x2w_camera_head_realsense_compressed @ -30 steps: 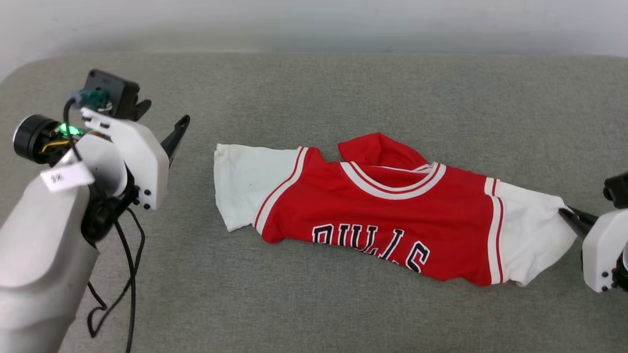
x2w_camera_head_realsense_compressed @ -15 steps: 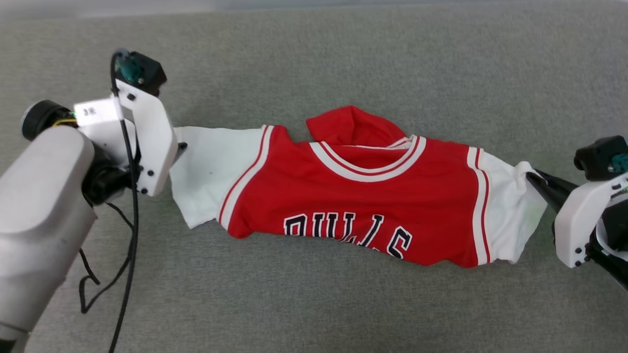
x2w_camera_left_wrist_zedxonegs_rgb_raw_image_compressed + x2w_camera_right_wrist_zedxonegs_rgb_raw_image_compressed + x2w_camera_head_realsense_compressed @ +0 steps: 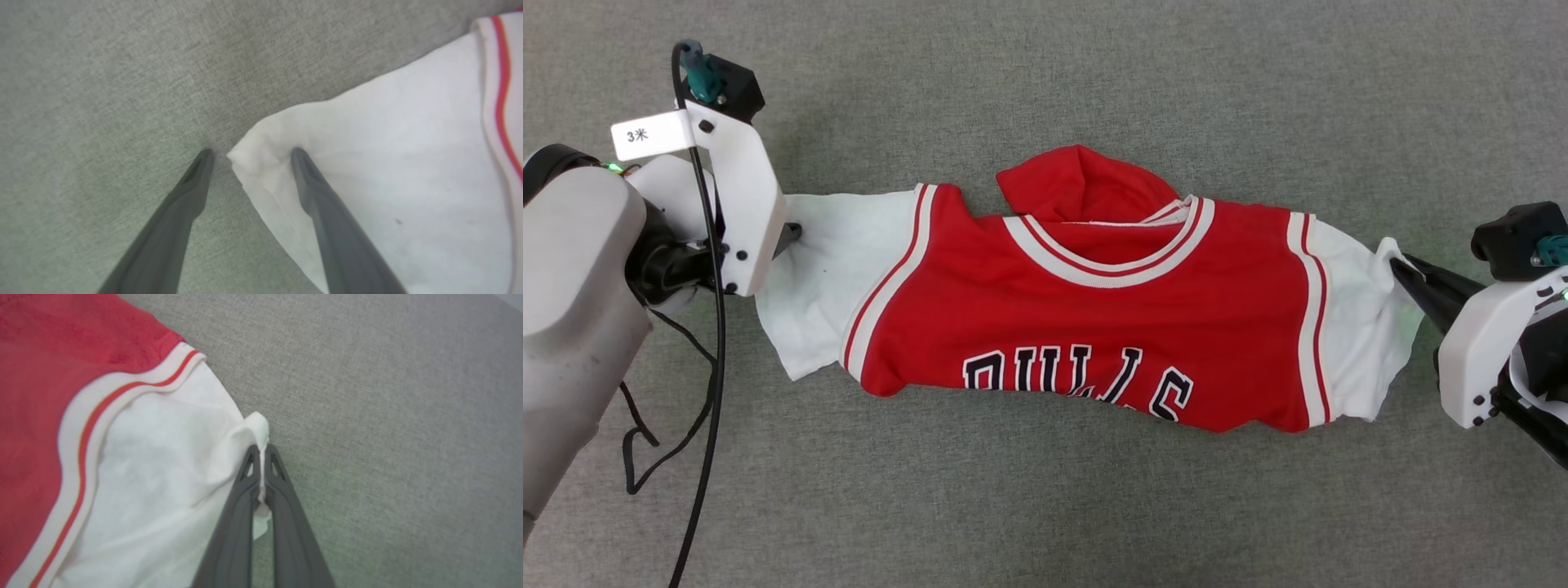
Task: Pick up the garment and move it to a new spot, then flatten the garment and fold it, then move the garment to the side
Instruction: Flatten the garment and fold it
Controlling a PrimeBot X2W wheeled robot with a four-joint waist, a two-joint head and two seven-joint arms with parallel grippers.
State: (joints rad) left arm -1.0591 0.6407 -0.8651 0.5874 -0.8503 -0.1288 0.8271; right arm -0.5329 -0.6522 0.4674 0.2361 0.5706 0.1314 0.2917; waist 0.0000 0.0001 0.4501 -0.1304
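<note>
left tool [image 3: 249, 153]: jaws spread wide at the far corner of the left sleeve [image 3: 825, 261]. one finger rests on the grey counter [image 3: 1045, 506], the other on the white cloth, with the sleeve corner between them. garment [image 3: 1094, 327]: lies stretched left to right at mid-counter, chest lettering up, collar on the far side. right tool [image 3: 261, 451]: closed, pinching the edge of the right sleeve [image 3: 1356, 327].

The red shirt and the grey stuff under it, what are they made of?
The garment looks like thin, soft knit cloth, matte; it wrinkles and bunches where the right claw pinches it. The grey surface seems a woven, slightly fuzzy fabric with a speckled weave, probably upholstery; hard to be sure.
</note>
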